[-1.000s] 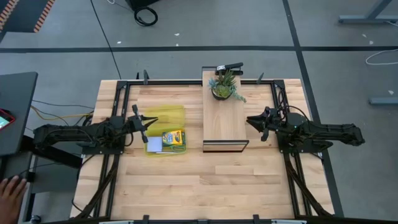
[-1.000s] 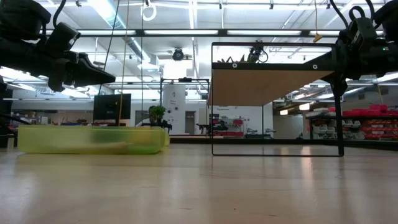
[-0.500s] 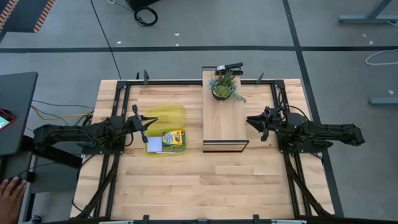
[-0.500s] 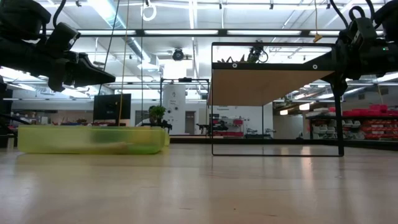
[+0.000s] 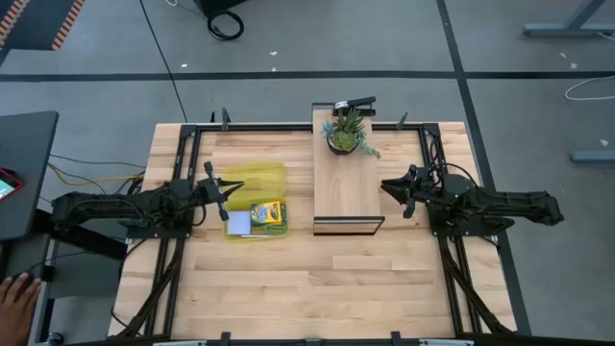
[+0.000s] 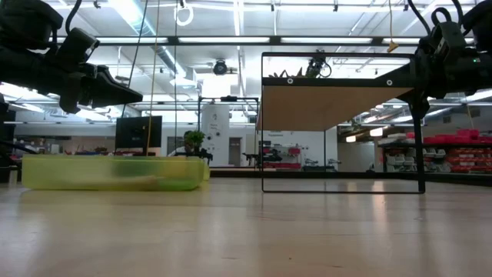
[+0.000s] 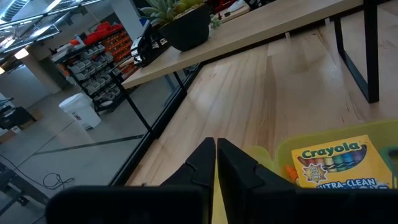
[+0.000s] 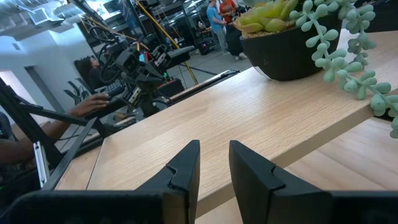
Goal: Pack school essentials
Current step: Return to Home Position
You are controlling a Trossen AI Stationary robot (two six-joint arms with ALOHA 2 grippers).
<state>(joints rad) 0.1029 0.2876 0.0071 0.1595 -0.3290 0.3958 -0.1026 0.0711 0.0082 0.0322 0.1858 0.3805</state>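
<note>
Wood tabletop [image 5: 288, 279] over grey floor [image 5: 96, 48]; left jaws clenched empty, right jaws slightly parted.

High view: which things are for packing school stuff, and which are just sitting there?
For the job: crayon box, pale notepad, both inside the yellow case.
Just sitting there: potted plant, on the wooden shelf.

Light wooden table [image 5: 365, 288], surface level. Standing directly on it: a yellow translucent case [image 5: 261, 177], flat on the left half, and a black-legged wooden riser shelf [image 5: 348, 192] at centre-rear, near the case but apart. The riser carries one potted plant [image 5: 346, 135] at its far end.
</note>
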